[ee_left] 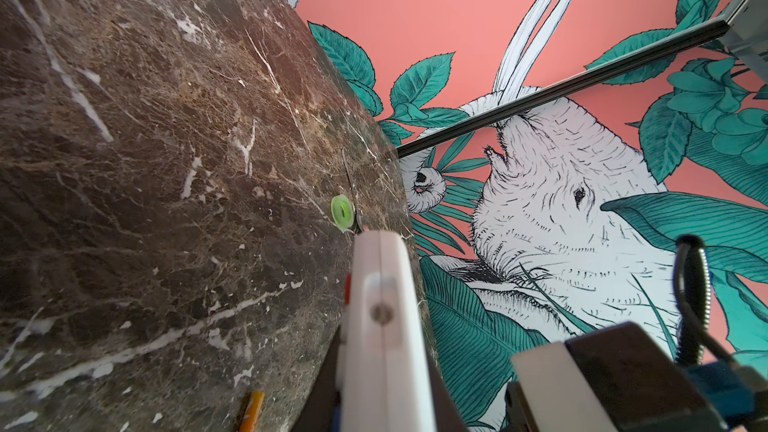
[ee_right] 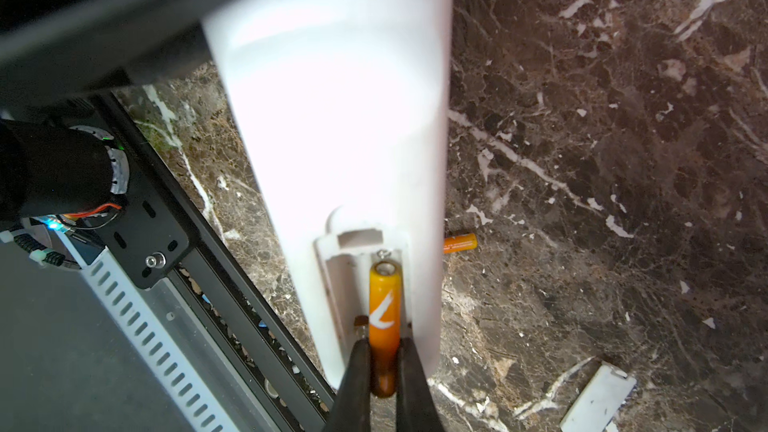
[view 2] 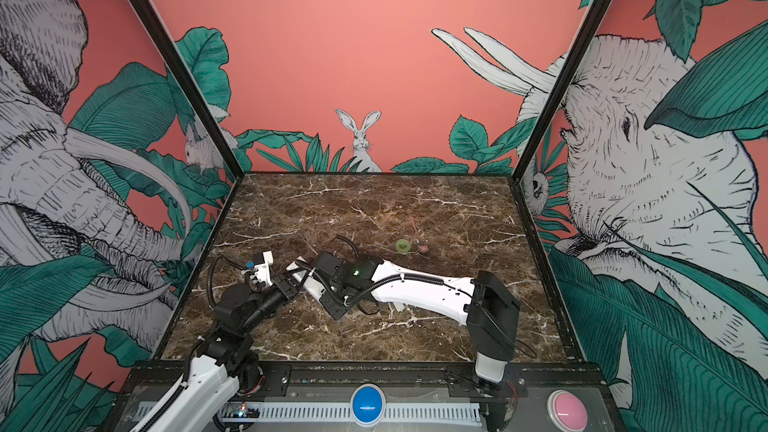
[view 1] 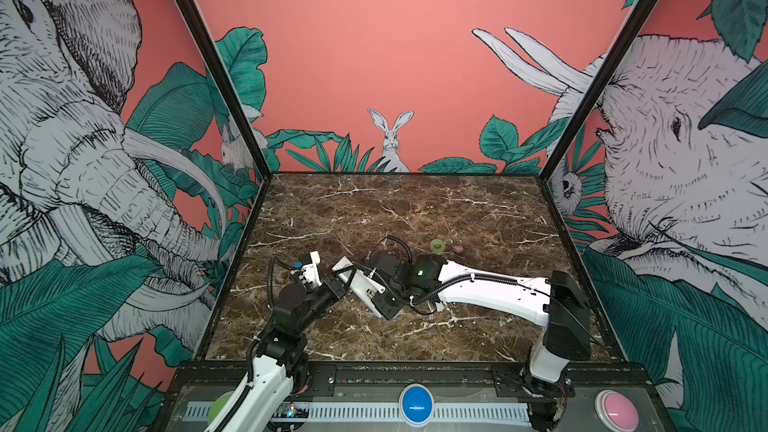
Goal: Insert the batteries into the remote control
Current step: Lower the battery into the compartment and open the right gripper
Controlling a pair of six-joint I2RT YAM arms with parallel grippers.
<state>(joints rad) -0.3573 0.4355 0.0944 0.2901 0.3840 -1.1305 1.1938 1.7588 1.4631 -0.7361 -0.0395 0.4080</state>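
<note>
Table: brown veined marble.
Remote control: smooth white slab above it, diagonal in both top views, clamped by my left gripper.
Battery: orange cylinder, lengthwise in its bay, pinched by my right gripper.
Second battery: loose on marble.
</note>
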